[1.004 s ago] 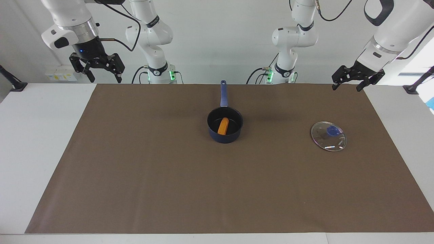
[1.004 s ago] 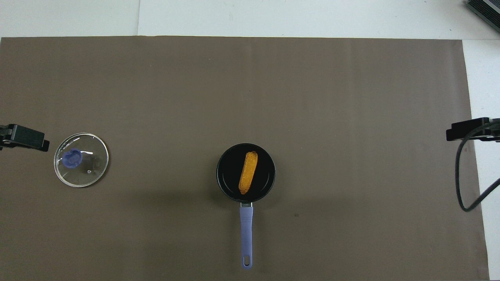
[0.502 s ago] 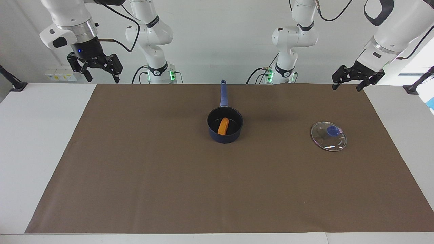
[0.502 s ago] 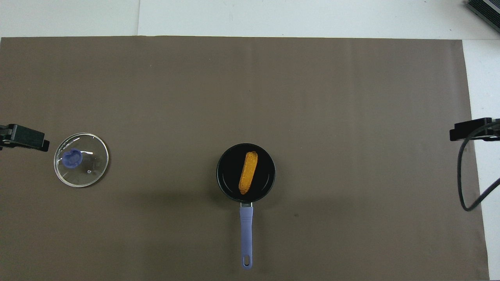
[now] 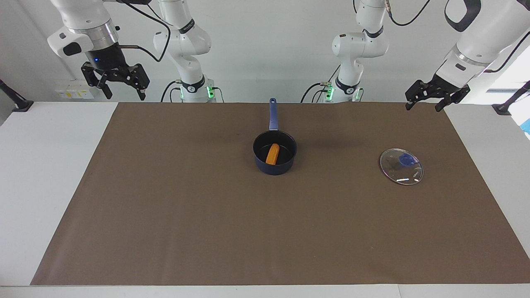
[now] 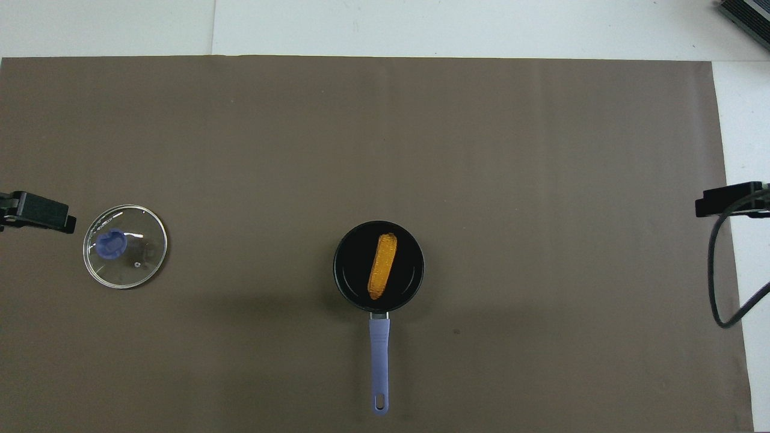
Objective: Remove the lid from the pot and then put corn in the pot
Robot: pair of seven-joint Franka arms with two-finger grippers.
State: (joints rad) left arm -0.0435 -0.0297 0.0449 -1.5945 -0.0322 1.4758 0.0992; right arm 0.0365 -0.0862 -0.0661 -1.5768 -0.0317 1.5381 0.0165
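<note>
The dark blue pot (image 5: 274, 164) (image 6: 346, 282) stands mid-table on the brown mat, its long handle pointing toward the robots. The orange-yellow corn (image 5: 272, 154) (image 6: 382, 266) lies inside it. The glass lid (image 5: 401, 166) (image 6: 125, 246) with its blue knob lies flat on the mat toward the left arm's end. My left gripper (image 5: 425, 102) is open and empty, raised over the mat's edge at its own end. My right gripper (image 5: 121, 88) is open and empty, raised high at the right arm's end. In the overhead view only a fingertip of each shows.
The brown mat (image 5: 265, 231) covers most of the white table (image 5: 45, 165). A black cable (image 6: 722, 282) hangs from the right arm at the table's edge. A dark device corner (image 6: 746, 18) sits at the farthest corner of the table.
My right gripper has drawn very slightly outward toward its end of the table. The left gripper, pot, corn and lid have not moved.
</note>
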